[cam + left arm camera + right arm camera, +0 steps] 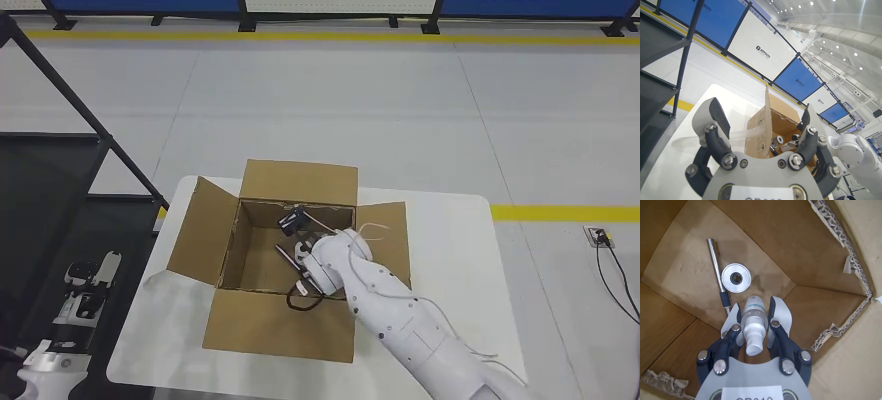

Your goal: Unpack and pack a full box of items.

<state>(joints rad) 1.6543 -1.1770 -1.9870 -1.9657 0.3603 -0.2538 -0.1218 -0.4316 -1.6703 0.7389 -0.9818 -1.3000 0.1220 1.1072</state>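
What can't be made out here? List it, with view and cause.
- Spray bottle base: right wrist view, hidden by its own body, so resting or lifted is unclear.
- Metal rod end: right wrist view, behind the right end effector.
- Box floor: top view, largely covered by the arm.

Top: from above the arms I look steeply down on the bench (pixel 450 225) and into the open box (pixel 300 180), from some way off.
Left wrist: low beside the bench's left edge; I face up and across, past the left hand (pixel 762 108), at the box's outer wall, with the hall ceiling behind.
Right wrist: inside the box, close; I face down at its floor past the right hand (pixel 755 303) and bottle (pixel 754 308).
Shared: all three catch the box; top and left wrist both show the right arm (pixel 400 320).
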